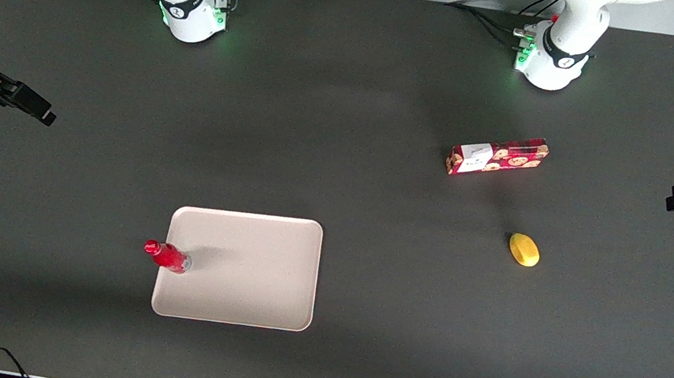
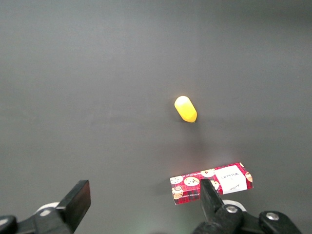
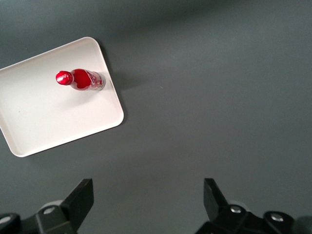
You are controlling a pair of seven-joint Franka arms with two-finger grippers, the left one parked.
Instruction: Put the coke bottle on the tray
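Note:
The coke bottle (image 1: 167, 256) (image 3: 80, 80), small and all red with a red cap, stands upright on the tray (image 1: 256, 271) (image 3: 48, 122), close to the rim at the working arm's end. The tray is a large pale beige rectangle with rounded corners, and only the bottle is on it. My gripper (image 1: 39, 108) (image 3: 148, 187) hangs open above bare table at the working arm's end, well away from the tray and farther from the front camera than it. Nothing is between its fingers.
A flat red cookie box (image 1: 496, 156) (image 2: 212, 182) lies toward the parked arm's end of the table. A small yellow oval object (image 1: 524, 250) (image 2: 185, 108) sits nearer to the front camera than the box. The dark mat covers the table.

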